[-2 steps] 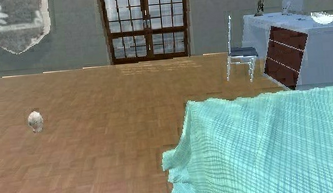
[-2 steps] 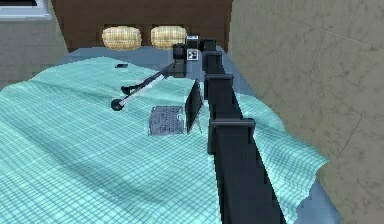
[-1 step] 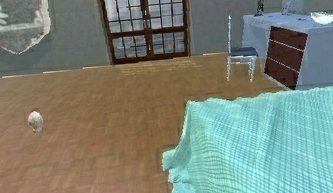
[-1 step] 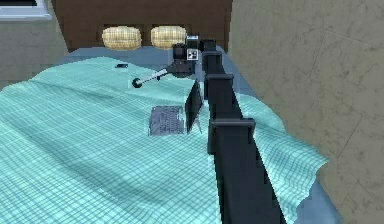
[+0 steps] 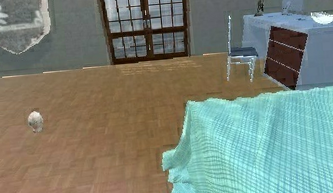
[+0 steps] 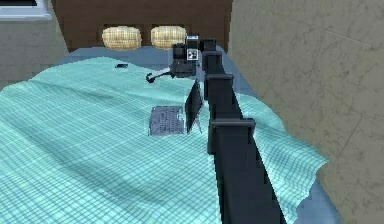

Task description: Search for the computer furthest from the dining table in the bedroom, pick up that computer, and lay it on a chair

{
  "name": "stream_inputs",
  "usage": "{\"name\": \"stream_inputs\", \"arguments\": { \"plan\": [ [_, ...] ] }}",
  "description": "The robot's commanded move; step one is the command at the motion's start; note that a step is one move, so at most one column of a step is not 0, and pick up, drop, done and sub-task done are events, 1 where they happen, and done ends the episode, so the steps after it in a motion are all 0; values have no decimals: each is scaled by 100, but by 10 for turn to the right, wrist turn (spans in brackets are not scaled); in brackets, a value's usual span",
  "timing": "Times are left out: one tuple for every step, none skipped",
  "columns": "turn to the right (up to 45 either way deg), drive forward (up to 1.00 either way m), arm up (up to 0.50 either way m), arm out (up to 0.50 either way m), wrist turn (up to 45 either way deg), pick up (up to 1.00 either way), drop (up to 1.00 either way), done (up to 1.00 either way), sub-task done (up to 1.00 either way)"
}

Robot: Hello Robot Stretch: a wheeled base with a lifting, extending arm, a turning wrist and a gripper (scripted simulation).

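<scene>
The open grey laptop computer (image 6: 168, 118) lay on the bed's teal checked bedspread (image 6: 70, 130), just left of the dark square arm bar (image 6: 228, 135) in the arm side view. The hand (image 6: 155, 75) stood farther up the bed, near two tan pillows (image 6: 120, 37). Its opening and whether it held anything could not be determined. In the forward view, a white chair with a blue seat (image 5: 240, 52) stood beside a white desk with brown drawers (image 5: 327, 55).
</scene>
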Motion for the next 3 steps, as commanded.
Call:
{"name": "stream_inputs", "arguments": {
  "plan": [
    [0, 0, -30, 0, 0, 0, 0, 0, 0],
    [0, 0, 0, 0, 0, 100, 0, 0, 0],
    [0, 0, 10, 0, 0, 0, 0, 0, 0]
  ]
}}
